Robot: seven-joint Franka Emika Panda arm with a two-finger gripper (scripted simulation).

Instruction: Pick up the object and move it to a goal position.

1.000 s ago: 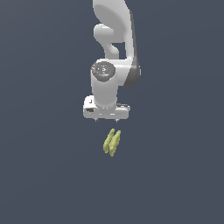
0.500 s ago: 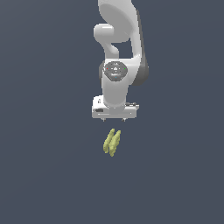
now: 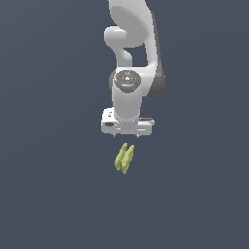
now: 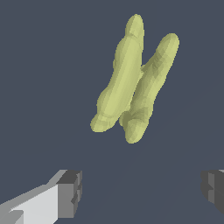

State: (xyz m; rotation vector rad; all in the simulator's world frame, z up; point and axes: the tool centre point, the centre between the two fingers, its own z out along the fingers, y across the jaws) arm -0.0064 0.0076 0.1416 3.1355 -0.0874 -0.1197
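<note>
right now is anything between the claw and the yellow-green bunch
Nothing. In the exterior view the claw hangs above the bunch with only bare dark background between them. The wrist view agrees: the open fingers are apart from it.

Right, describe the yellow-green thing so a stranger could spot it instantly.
Find the white robot arm hanging over the plain dark grey floor. Just below its open tool, untouched, lies a small bunch of bumpy, banana-like lobes, the only coloured item there.
</note>
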